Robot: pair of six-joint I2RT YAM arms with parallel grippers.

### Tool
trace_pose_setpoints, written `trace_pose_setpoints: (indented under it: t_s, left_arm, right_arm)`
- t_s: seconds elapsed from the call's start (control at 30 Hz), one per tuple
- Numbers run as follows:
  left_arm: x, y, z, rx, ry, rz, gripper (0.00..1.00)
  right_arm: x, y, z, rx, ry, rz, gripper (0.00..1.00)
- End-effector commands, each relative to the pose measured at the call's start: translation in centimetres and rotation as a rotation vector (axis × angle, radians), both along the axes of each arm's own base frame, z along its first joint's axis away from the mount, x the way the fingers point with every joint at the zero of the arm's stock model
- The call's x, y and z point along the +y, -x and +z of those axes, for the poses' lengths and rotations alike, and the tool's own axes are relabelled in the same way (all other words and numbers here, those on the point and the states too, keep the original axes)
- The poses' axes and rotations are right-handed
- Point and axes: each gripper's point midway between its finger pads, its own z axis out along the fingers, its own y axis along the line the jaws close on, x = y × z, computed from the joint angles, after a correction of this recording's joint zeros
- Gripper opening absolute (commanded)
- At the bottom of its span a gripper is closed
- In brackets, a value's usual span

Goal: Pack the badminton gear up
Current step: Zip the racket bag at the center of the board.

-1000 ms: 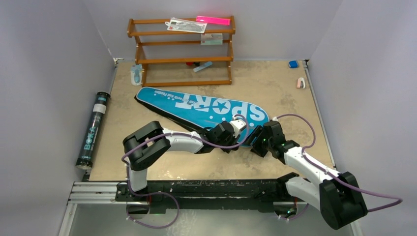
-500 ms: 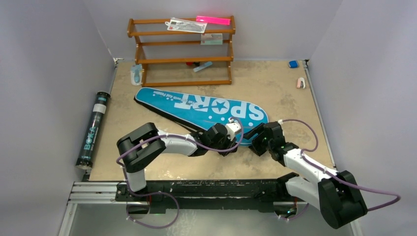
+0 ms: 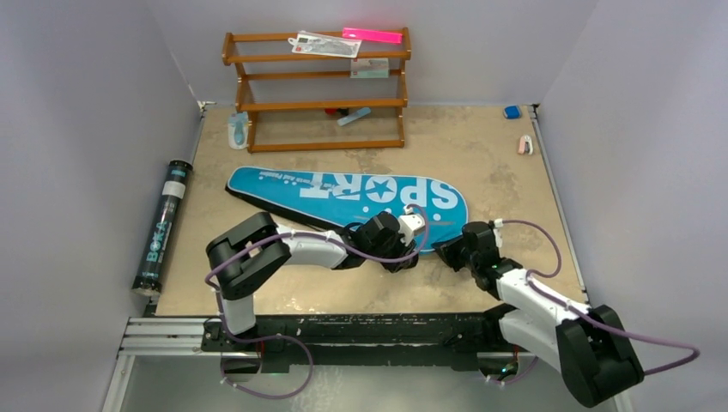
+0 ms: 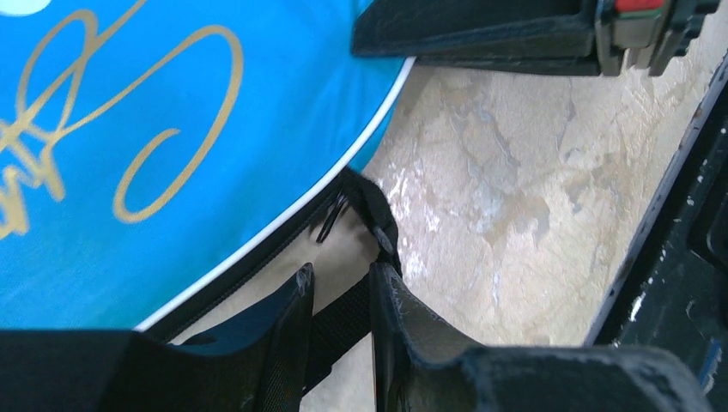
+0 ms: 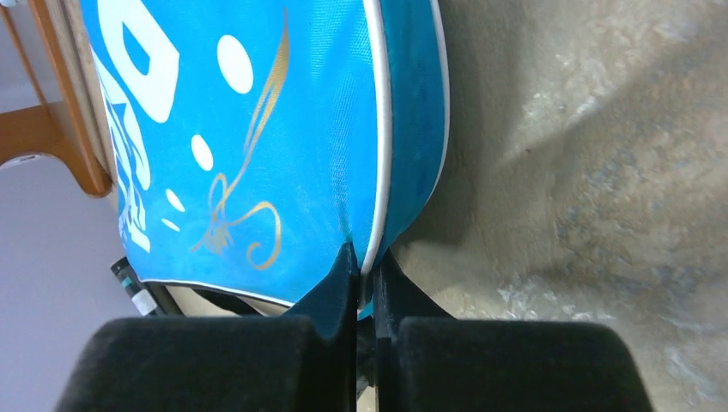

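L gripper [image 4: 340,271]: fingers [image 4: 288,343] only a narrow way apart, with a black strap [image 4: 339,322] of the blue racket bag [image 3: 343,190] between them. The strap does not fill the gap, so it is loose, not yet pinched. Past the tips the strap runs on to a small loop at the bag's black underside edge, just off the white piping [image 5: 375,172]. Tips sit low, near the tabletop [image 3: 481,154]; can't tell if they touch it.

R gripper [image 5: 364,262]: fingers [image 5: 330,296] clenched, almost no gap, nipping the bag's rim right at the piping, at the wide rounded end. Blue fabric and gold scribble print lie on one side of the grip, bare table on the other.

Both grippers are on the same wide end of the bag, near each other but apart; the R one shows at the top of the L wrist view.

Bag lies flat mid-table with the "SPORT" lettering up, narrow end pointing to the L rear and wide end towards the arms. The wooden rack [image 3: 318,105] stands behind it, not touching.

Long black tube [image 3: 161,227] lies along the L edge of the table by the wall, well apart from the bag and both grippers.
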Motion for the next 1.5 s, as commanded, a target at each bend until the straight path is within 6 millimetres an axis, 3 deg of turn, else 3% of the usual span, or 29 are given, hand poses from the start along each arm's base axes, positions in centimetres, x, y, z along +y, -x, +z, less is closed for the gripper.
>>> trace_pose_setpoints:
  t_s: [0.0,0.2,0.37,0.47,0.57,0.77,1.07,1.17,1.33,1.47]
  left_arm:
    - [0.6,-0.1,4.4,0.021,0.070,0.050,0.29]
    - [2.0,-1.6,6.5,-0.007,0.055,0.166,0.28]
    - [1.8,-1.4,6.2,-0.002,0.046,0.148,0.24]
    - [1.6,-0.8,6.1,0.005,0.052,0.108,0.20]
    - [2.0,-0.1,7.3,-0.003,0.085,0.092,0.19]
    - [3.2,2.6,12.2,-0.032,0.233,0.071,0.28]
    - [3.1,5.5,13.4,0.053,0.466,0.282,0.35]
    - [2.6,5.6,12.8,0.013,0.475,0.347,0.35]
    - [3.1,4.8,8.2,-0.048,0.442,0.446,0.32]
    - [2.5,3.8,8.8,-0.075,0.556,0.481,0.31]
  right_arm:
    - [-1.9,1.0,0.1,0.026,0.105,-0.019,0.00]
    - [-1.4,1.1,3.4,-0.039,0.071,0.016,0.02]
    - [-0.8,1.0,5.2,-0.067,0.041,0.038,0.02]
    - [-0.4,0.7,6.3,-0.078,0.025,0.045,0.02]
    - [-0.4,0.4,7.1,-0.078,0.029,0.043,0.02]
    - [-0.2,0.0,8.0,-0.048,0.018,0.025,0.02]
    - [1.4,-0.7,12.0,0.075,-0.091,-0.040,0.00]
    - [1.6,-0.5,13.0,0.137,-0.101,-0.056,0.00]
    - [2.4,-0.3,14.4,0.135,-0.170,-0.049,0.00]
    - [2.7,0.3,14.6,0.146,-0.213,-0.053,0.00]
